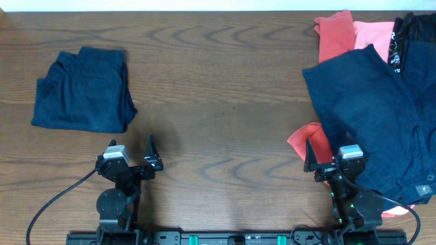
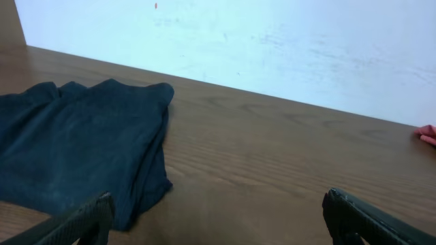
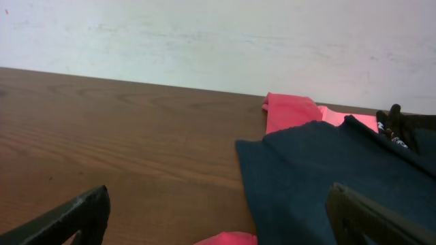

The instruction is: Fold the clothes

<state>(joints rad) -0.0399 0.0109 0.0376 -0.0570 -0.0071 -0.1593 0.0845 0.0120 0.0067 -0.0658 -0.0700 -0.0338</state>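
A folded dark navy garment (image 1: 83, 90) lies at the table's left; it also shows in the left wrist view (image 2: 75, 150). A heap of unfolded clothes sits at the right: a large navy garment (image 1: 371, 116) over coral-red pieces (image 1: 337, 34) and a black item (image 1: 414, 34). In the right wrist view the navy garment (image 3: 334, 177) and a red piece (image 3: 289, 112) lie ahead. My left gripper (image 1: 131, 158) is open and empty near the front edge, below the folded garment. My right gripper (image 1: 332, 158) is open and empty, over the heap's front edge.
The wooden table (image 1: 218, 102) stretches between the folded garment and the heap. A pale wall (image 2: 272, 47) stands behind the table's far edge. A red corner (image 1: 303, 139) sticks out from under the navy garment.
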